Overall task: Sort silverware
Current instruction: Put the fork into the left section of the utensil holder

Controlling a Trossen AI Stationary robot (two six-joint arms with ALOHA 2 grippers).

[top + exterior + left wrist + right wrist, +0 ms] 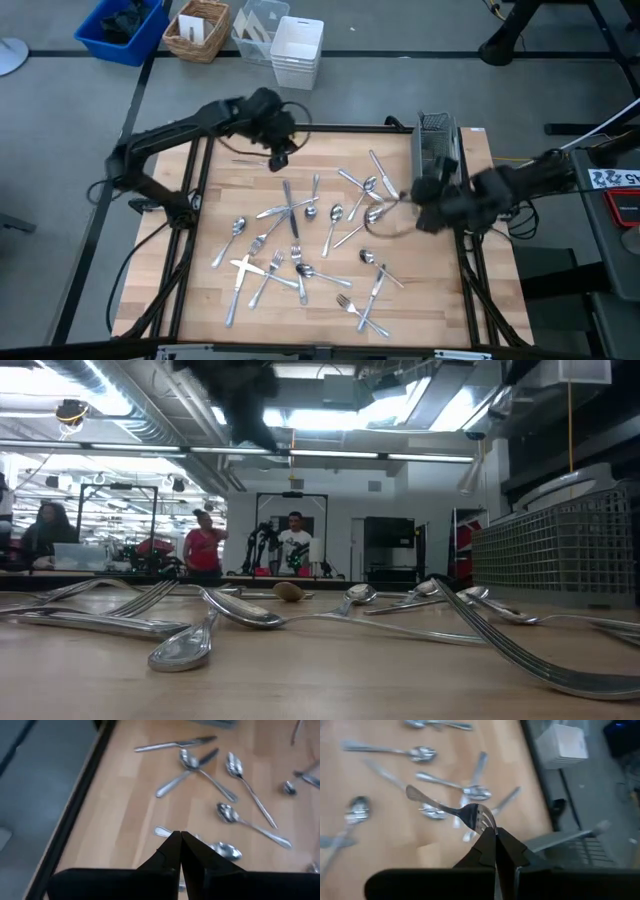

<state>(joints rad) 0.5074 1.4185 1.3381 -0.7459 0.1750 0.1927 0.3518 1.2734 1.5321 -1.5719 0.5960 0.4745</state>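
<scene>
- Silverware [300,240]: forks, spoons and table knives are scattered across the wooden bench [150,290], several lying crossed over one another; in the low view they are seen lying flat along the bench top.
- Right gripper [495,836]: it is positioned above the bench's right side, beside the caddy; its fingers [482,851] are pressed together on the tine end of a fork [455,811], which is held clear of the bench with the handle pointing away.
- Left gripper [180,838]: it is held over the far left part of the bench, above spoons and a knife; its fingers [167,854] are pressed together with nothing between them.
- Wire-mesh caddy [436,140]: it is placed at the bench's far right edge.
- Bins and a basket [198,28]: they are set on the floor beyond the bench.
- People [205,545]: they are seen standing in the room behind.
</scene>
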